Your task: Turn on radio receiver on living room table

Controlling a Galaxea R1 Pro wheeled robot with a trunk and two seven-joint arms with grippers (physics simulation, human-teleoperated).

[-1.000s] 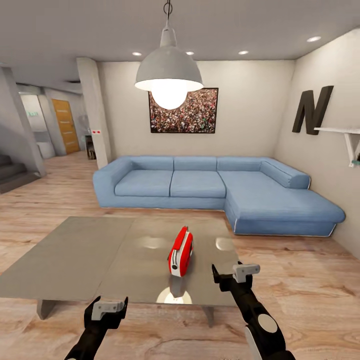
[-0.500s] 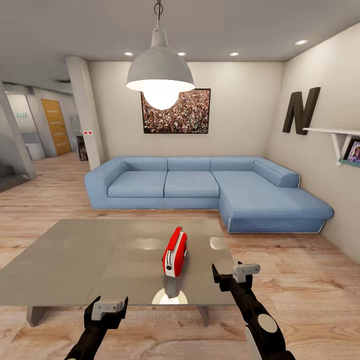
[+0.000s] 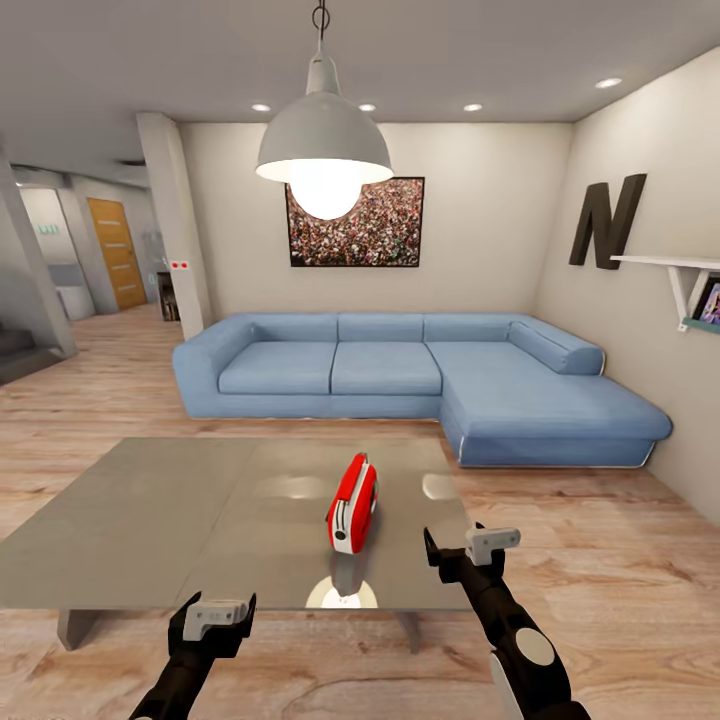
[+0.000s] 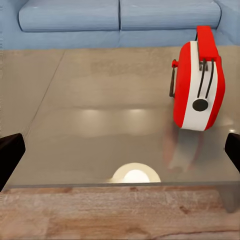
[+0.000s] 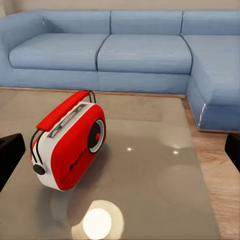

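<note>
Since half a second ago, the whole picture is seen to have slid a little to the right, so it is the camera that has moved, not the things. The radio receiver (image 3: 354,505) is seen standing upright on the grey surface (image 3: 150,520), near its front edge and toward its right side. The blue sofa (image 3: 400,385) is seen well behind the surface.

The left gripper (image 3: 215,620) is held low, just in front of the surface's front edge, and the right gripper (image 3: 470,555) is held to the right of the radio receiver, near but apart from it. Both grippers are spread wide and nothing is held in them.

The robot has been brought up to the surface, so that part looks done. The radio receiver is not yet touched. It still has to be reached and switched on.
</note>
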